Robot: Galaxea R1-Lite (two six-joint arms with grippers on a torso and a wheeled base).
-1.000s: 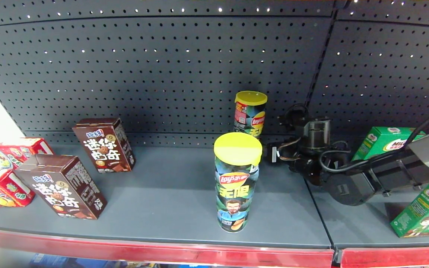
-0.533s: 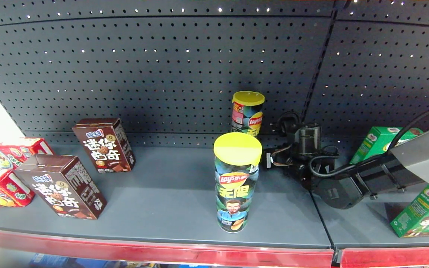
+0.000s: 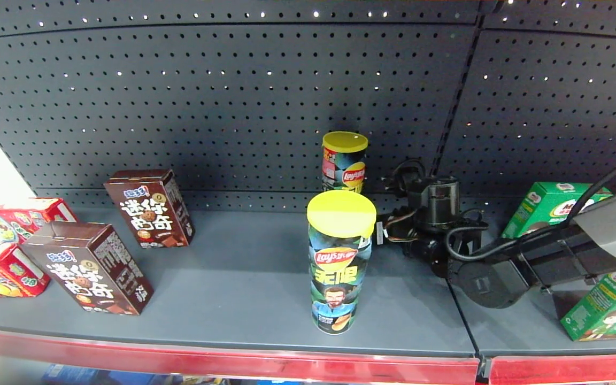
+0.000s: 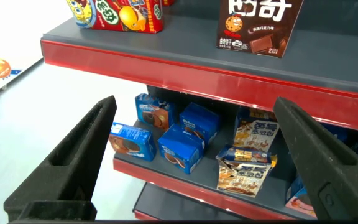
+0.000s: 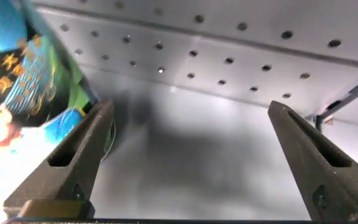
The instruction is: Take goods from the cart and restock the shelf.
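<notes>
1. Yellow plastic lid, dark printed tube: that tall chip can [image 3: 344, 160] is the one in play. It's at the back of the grey metal shelf [image 3: 244, 278], close to the dark pegboard back panel [image 3: 233, 107]. It's directly behind a matching yellow-lidded chip can [image 3: 339, 267] that stands upright nearer the red front edge.
2. Right tool [image 5: 190, 106] hangs just beside the tall chip can, on its right, with fingers spread wide and nothing between them. In the right wrist view the can is off past one finger, not in the gap. Looks like that finger touches it.
3. Left tool [image 4: 194, 99] is down low, also spread and carrying nothing, facing a lower shelf of small blue snack packs [image 4: 179, 140].
4. My read: this is the open right tool nudging that can left, into line behind the front one.
   - A tall, narrow tube like that probably tips easily, so I'd keep the fingers wide.
   - Afterwards I'd draw the right tool out along its own line, with no sideways sweep into the can.
   - Watch the green cardboard cartons [image 3: 548, 206] right next to the arm too.
   - To line the can up behind the front one, a slow nudge low on the tube beats a poke near the lid.
5. Hard to make out:
   - The tall chip can's base is hidden behind the front one's lid, so no idea if it sits flat.
   - In the head view the right tool's fingertips get lost in dark cabling.
   - In the right wrist view the can is cut off at the edge.
</notes>
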